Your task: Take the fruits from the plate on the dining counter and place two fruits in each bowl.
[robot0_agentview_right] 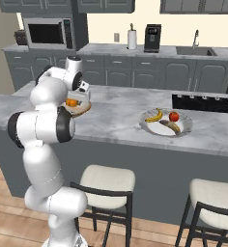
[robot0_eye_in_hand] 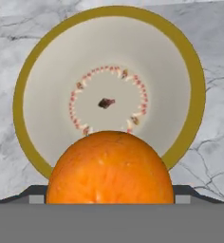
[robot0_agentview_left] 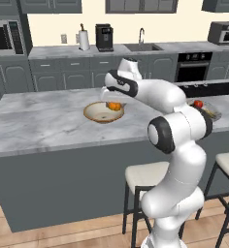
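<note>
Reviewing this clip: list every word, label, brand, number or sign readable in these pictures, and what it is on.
None can be read. The microwave, coffee machine, oven and toaster oven show no legible lettering; any panel marks are too small and blurred. The orange, bowl, plate and dining counter bear no text.
</note>
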Tool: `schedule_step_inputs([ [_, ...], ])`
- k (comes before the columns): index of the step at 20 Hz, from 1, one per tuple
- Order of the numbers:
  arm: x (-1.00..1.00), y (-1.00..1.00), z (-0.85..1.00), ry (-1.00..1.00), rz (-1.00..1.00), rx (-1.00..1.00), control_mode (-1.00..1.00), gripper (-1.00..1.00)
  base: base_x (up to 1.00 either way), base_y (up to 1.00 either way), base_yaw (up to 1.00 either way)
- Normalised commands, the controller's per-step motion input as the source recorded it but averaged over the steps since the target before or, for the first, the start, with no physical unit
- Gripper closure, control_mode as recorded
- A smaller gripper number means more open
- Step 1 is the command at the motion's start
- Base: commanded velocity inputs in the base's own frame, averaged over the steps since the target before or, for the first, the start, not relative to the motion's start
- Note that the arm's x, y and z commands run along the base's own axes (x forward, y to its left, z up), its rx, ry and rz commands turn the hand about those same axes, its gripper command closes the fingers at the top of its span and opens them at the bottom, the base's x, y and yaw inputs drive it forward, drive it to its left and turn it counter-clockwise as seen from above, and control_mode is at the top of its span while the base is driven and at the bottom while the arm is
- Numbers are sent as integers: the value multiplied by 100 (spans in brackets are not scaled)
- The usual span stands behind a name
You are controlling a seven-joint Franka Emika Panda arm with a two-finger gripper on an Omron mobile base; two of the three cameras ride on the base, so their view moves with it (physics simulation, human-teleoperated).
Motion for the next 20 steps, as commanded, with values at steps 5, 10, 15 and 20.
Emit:
schedule_step_inputs([
  [5, 52, 11, -37, 6, 0, 0, -100, 100, 0, 0, 0],
  [10, 15, 6, -68, 4, 0, 0, -100, 100, 0, 0, 0],
  [15, 0, 0, -21, -1, 0, 0, -100, -100, 0, 0, 0],
  [20, 0, 0, 0, -5, 0, 0, -100, -100, 0, 0, 0],
])
